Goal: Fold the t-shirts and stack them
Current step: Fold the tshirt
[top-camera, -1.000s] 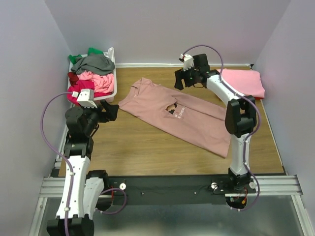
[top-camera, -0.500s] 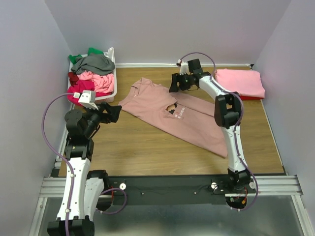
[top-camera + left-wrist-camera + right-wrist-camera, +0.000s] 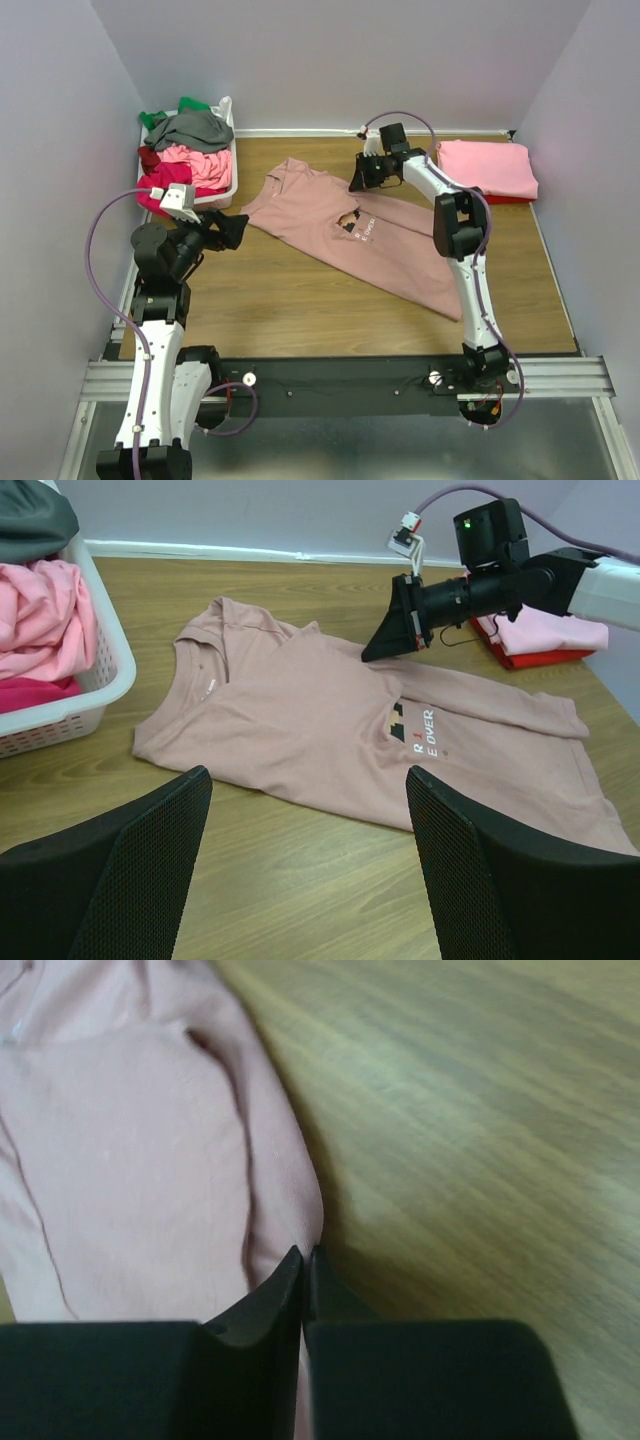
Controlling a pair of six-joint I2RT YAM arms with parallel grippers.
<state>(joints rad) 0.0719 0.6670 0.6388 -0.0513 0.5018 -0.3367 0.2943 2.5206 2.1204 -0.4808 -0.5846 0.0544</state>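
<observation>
The dusty-pink shirt (image 3: 350,235) lies spread print-up on the tabletop (image 3: 300,310), just beside the basket (image 3: 234,170). Its collar end is nearest the basket and its hem is well away from it.

The right end effector (image 3: 358,183) is pressed closed on the shirt's far edge, on the back side, about midway along the shirt. The wrist view shows only a thin lip of cloth at the very tips. That looks like the main risk: with so little cloth in the pinch, a lift or pull could let the edge slide out. The fold would then fall short or land crooked. Nothing pins the shirt down either, so a sideways pull could drag the whole shirt over the smooth wood instead of folding it.

The right arm is stretched far from its base with the elbow raised. Its forearm reaches back toward the basket side and its tip is angled down to the cloth.

The left end effector (image 3: 232,228) hovers by the basket's near corner. Its fingers are spread wide and hold nothing, and it points across the shirt.
</observation>
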